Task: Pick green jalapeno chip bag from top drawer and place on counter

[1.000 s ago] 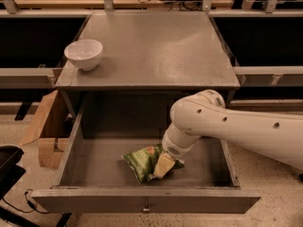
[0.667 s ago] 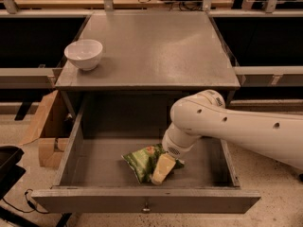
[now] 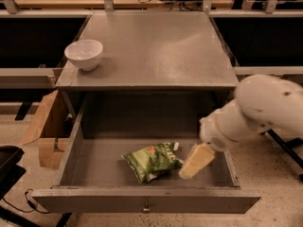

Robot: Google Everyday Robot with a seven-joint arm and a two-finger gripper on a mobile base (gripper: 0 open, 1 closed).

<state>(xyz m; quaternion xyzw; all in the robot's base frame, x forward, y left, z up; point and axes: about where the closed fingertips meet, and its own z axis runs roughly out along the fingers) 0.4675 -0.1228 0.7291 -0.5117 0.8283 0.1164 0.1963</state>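
The green jalapeno chip bag (image 3: 152,160) lies flat on the floor of the open top drawer (image 3: 142,198), a little right of centre. My gripper (image 3: 195,161) hangs inside the drawer at the bag's right edge, pointing down and to the left, with its tip next to the bag's corner. It does not touch the bag. The white arm (image 3: 265,110) reaches in from the right over the drawer's right side. The counter (image 3: 156,46) above the drawer is a flat grey top.
A white bowl (image 3: 84,54) stands on the counter's left part. An open cardboard box (image 3: 45,131) sits on the floor left of the cabinet. A black object (image 3: 8,167) is at the left edge. Shelving runs behind the cabinet.
My arm and gripper have moved to the right, off the top of the bag to its right edge. The bag now lies more uncovered.
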